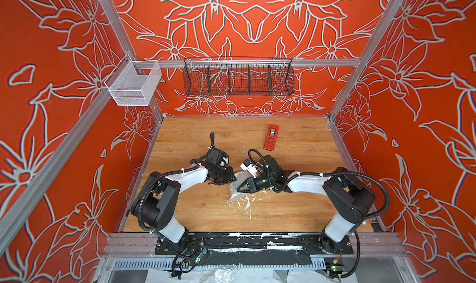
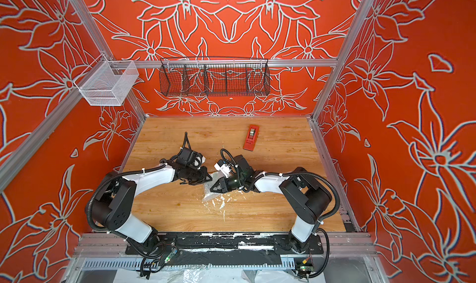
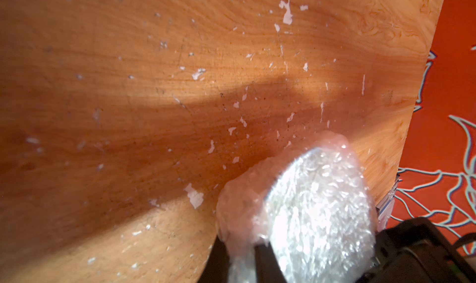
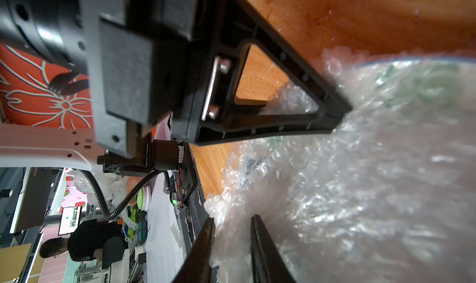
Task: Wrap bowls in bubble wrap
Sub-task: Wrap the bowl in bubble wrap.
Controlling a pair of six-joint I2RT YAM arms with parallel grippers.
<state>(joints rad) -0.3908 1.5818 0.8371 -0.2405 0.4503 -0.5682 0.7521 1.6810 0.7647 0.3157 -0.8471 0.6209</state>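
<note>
The bubble wrap [image 1: 237, 194] lies bunched in the middle of the wooden table, between my two grippers in both top views. The bowl is inside it. Only its white side with green leaf marks [image 4: 425, 83] shows through the plastic in the right wrist view, and the top views hide it. My left gripper [image 1: 231, 177] is shut on a fold of the wrap [image 3: 322, 212] at the bundle's edge. From the other side, my right gripper [image 4: 231, 243] is shut on another bunched fold. The left gripper's black finger [image 4: 283, 119] presses into the wrap there too.
A red tape dispenser [image 1: 271, 137] lies flat on the table behind the right arm. A black wire basket [image 1: 238, 79] and a white mesh basket [image 1: 134, 84] hang from the back rail. White flecks [image 1: 244, 204] dot the wood in front of the bundle.
</note>
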